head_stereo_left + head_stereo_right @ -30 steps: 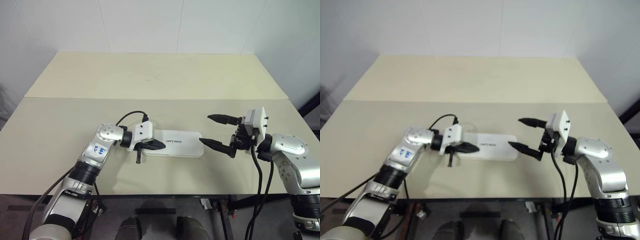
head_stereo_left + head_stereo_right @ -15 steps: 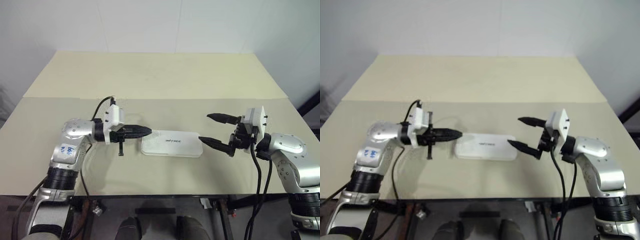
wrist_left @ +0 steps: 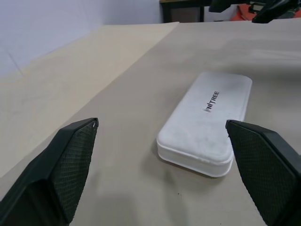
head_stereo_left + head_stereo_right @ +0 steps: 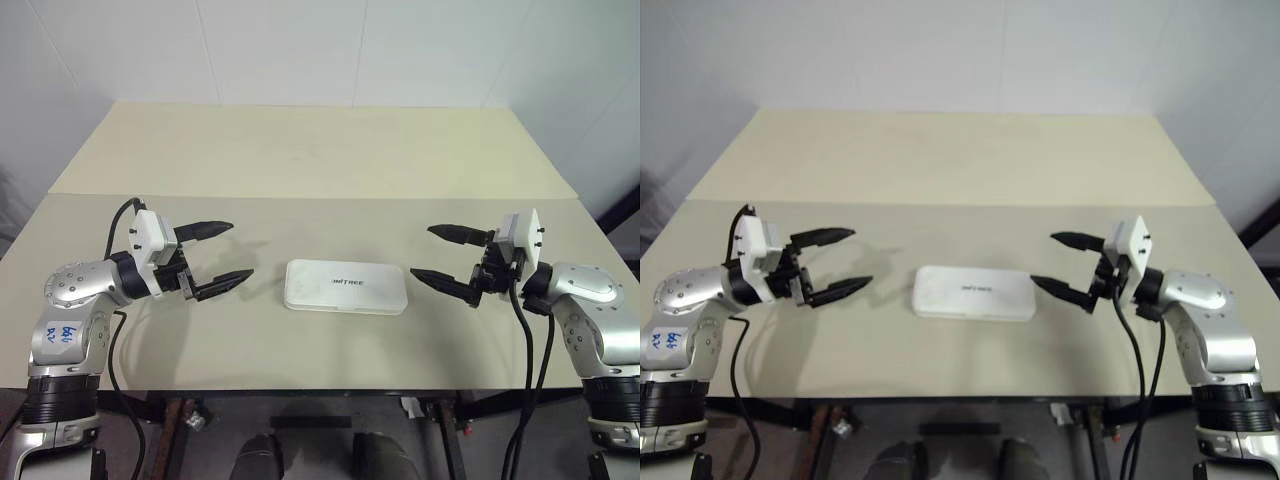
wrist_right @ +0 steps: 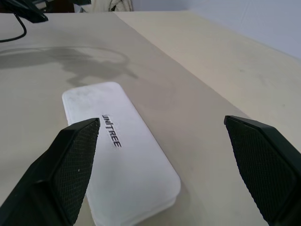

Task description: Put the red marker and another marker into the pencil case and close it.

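The white pencil case (image 4: 345, 287) lies flat with its lid shut in the middle of the table's near half, its dark logo facing up. To the left of it, a short gap away, my left gripper (image 4: 240, 250) stands open, holds nothing and points at the case's left end. My right gripper (image 4: 421, 252) is open and holds nothing just off the right end, pointing back at the case. Both wrist views show the case (image 3: 207, 122) (image 5: 122, 155) between spread fingers. The red marker and the other marker are out of view.
The beige table (image 4: 320, 150) has a seam across it behind the case, and a white wall stands beyond its far edge. The table's front edge (image 4: 320, 385) runs close under both arms.
My left gripper has pulled back to the left from the case's left end, risen a little and gone from shut to open. The right gripper has drifted slightly to the right.
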Robot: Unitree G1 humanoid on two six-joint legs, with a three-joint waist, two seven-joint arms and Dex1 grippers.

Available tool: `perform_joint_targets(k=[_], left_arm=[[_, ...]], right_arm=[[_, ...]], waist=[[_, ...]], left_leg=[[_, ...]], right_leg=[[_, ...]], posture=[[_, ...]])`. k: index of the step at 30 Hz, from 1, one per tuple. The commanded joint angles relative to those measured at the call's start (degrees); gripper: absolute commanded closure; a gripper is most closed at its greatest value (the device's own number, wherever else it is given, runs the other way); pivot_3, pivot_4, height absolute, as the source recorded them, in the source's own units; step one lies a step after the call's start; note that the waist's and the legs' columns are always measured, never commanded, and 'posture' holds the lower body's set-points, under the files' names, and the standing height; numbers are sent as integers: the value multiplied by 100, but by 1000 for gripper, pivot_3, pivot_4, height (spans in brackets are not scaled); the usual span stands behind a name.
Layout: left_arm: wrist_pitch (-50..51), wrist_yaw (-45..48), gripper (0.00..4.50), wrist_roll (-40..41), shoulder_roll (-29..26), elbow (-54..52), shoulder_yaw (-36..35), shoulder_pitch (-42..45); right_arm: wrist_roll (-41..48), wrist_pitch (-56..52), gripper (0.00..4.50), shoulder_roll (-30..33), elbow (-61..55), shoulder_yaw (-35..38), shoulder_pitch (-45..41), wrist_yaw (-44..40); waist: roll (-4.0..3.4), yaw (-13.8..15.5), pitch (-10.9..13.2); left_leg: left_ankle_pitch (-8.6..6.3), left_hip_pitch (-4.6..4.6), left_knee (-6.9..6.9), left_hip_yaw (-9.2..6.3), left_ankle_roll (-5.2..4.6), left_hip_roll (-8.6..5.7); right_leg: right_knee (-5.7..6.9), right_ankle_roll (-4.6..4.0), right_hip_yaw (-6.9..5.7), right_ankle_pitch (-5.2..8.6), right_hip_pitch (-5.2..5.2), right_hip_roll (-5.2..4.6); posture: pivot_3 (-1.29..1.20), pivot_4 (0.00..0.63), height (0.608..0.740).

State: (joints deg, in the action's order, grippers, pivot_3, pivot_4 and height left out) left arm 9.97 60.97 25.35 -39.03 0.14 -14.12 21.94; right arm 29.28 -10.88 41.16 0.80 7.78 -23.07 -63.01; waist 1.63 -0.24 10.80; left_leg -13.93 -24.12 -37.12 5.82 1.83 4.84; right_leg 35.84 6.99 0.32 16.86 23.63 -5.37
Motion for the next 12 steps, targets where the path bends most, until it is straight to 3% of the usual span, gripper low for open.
perform_joint_targets(k=[1,12], left_arm=[[-102,-147,19,126,-75,-125,-226,43],[-296,-13,19,-84,-268,53,14,55]], right_arm=[[-47,204,0,191,-18,244,-80,-99],[-124,351,0,323,193,326,-121,-220]], waist=[[0,-6,0],[0,-3,0]], left_leg=[[0,0,1,0,0,0],[-1,0,3,2,0,0]], right_leg=[[0,0,0,0,0,0],[-4,0,0,0,1,-1]], posture=[[0,150,740],[0,150,740]])
